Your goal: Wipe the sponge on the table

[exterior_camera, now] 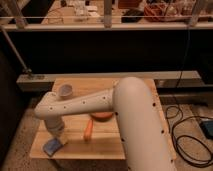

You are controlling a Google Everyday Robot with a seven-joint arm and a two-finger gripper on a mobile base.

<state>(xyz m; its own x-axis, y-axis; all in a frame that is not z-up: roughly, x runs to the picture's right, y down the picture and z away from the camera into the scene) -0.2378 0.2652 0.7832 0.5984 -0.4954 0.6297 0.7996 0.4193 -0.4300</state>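
The small light-blue sponge point(50, 147) lies flat on the light wooden table point(107, 145), near its front left corner. My gripper point(57, 138) points straight down at the end of the white arm point(85, 105) and rests part open on the sponge's upper right part, pressing it onto the planks. The arm reaches in from the lower right and hides much of the tabletop's middle.
A slim orange stick point(88, 131) lies right of the sponge. An orange bowl point(102, 116) shows partly under the arm. A small pale cup point(65, 91) stands at the back left. A long grey ledge point(165, 76) runs behind the table. Cables point(185, 125) lie on the floor to the right.
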